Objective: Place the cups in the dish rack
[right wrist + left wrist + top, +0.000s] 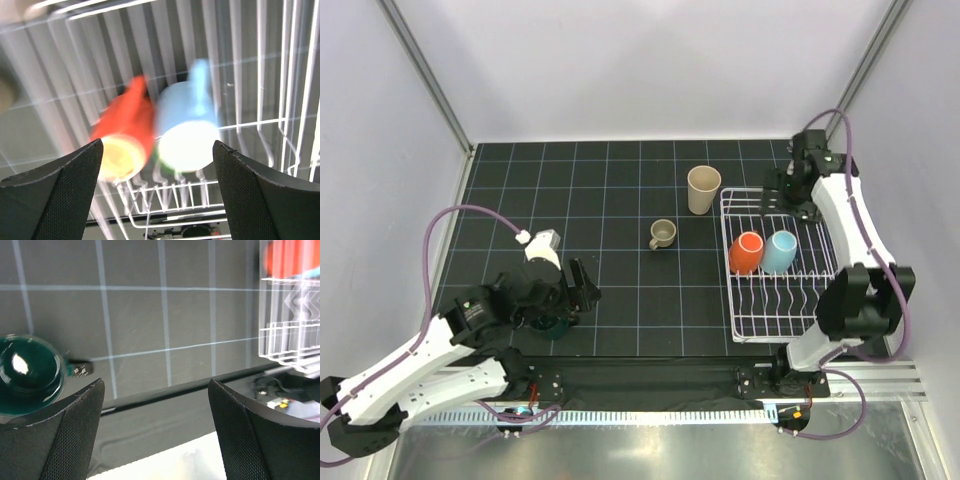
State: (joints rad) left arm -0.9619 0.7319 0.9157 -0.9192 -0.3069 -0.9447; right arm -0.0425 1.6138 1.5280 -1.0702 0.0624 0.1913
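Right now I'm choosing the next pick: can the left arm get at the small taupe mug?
Probably yes. The left gripper is open and empty, and the taupe mug stands alone on the mat, with nothing between them. The dark teal cup sits under the wrist, off that path.
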